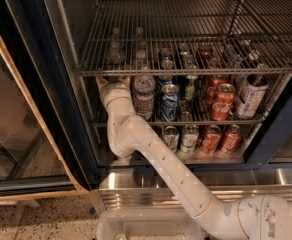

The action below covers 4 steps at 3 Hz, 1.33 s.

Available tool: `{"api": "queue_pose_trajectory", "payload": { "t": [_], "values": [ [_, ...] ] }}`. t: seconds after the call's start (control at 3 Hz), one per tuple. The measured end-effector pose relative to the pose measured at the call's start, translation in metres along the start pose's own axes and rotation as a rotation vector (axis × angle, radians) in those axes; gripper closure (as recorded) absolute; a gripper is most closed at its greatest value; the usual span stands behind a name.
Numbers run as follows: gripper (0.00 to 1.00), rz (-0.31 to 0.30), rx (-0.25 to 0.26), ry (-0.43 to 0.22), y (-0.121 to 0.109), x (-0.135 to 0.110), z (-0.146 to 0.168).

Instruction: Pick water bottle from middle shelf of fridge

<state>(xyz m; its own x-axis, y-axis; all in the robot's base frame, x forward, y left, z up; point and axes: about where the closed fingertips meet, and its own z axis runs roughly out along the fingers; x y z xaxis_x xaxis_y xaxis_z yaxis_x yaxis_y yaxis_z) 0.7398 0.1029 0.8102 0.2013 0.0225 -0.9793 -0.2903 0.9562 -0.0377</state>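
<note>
Pincer (113, 81) just left of water bottle (144, 98), grip unclear, bottle upright on middle shelf (221, 121), cap up

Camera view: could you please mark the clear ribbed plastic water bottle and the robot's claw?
Clear ribbed plastic water bottle (144, 101), camera view, its body.
Claw (113, 80), camera view, its middle, left of the bottle.

One camera looks from above the arm's (178, 181) base, which fills the lower right of the frame. It faces forward and slightly down into the fridge (28, 79) at close range. The hand (104, 79) sits left of centre, largely hidden behind the wrist.
</note>
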Motion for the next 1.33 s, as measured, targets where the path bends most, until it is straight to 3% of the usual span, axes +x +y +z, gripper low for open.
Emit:
{"api": "queue_pose_trajectory", "payload": {
  "t": [0.67,1.33],
  "values": [
    [0.17,-0.007,0.001,0.022,-0.009,0.001,0.016],
    [0.17,0.005,-0.039,0.084,0.001,0.017,0.029]
  ]
}}
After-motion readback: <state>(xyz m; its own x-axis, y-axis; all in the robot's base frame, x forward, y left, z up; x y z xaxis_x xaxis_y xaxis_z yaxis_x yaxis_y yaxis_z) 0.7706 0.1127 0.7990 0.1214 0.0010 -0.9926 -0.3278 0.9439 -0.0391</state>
